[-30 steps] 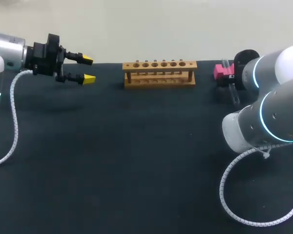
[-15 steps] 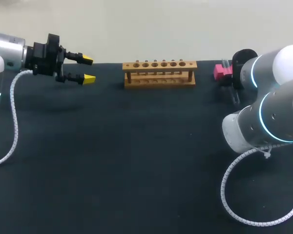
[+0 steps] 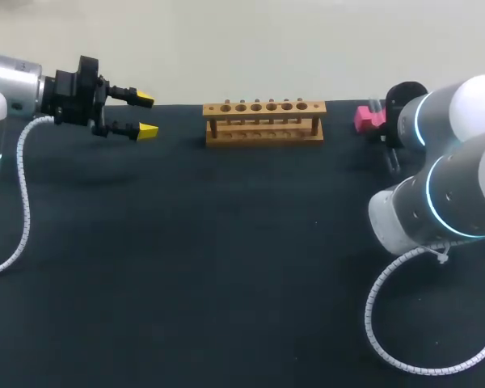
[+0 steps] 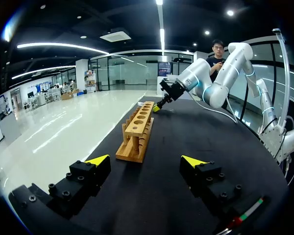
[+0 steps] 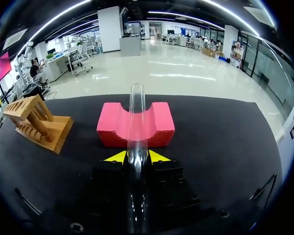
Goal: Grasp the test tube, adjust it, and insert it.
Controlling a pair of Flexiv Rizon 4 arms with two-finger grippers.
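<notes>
A clear glass test tube point(image 5: 137, 122) lies in the groove of a pink block point(image 5: 159, 125), its open mouth pointing away from my right wrist. My right gripper point(image 5: 137, 157) is shut on the tube, with a yellow tip pressed against each side just behind the block. In the head view my right arm covers this gripper, and the pink block point(image 3: 365, 119) and part of the tube show beside it. The wooden rack point(image 3: 264, 121) with a row of holes stands at the back middle. My left gripper point(image 3: 141, 115) hovers open and empty at the back left, pointing at the rack point(image 4: 137, 129).
The dark table point(image 3: 226, 242) stretches wide in front of the rack. My right arm's elbow point(image 3: 436, 202) and its white coiled cable point(image 3: 380, 323) fill the front right. The left arm's cable point(image 3: 20, 202) hangs down at the left edge.
My right arm's wrist has shifted slightly by the pink block, and less of the tube shows beside it now. The left arm and the rack have not moved.
</notes>
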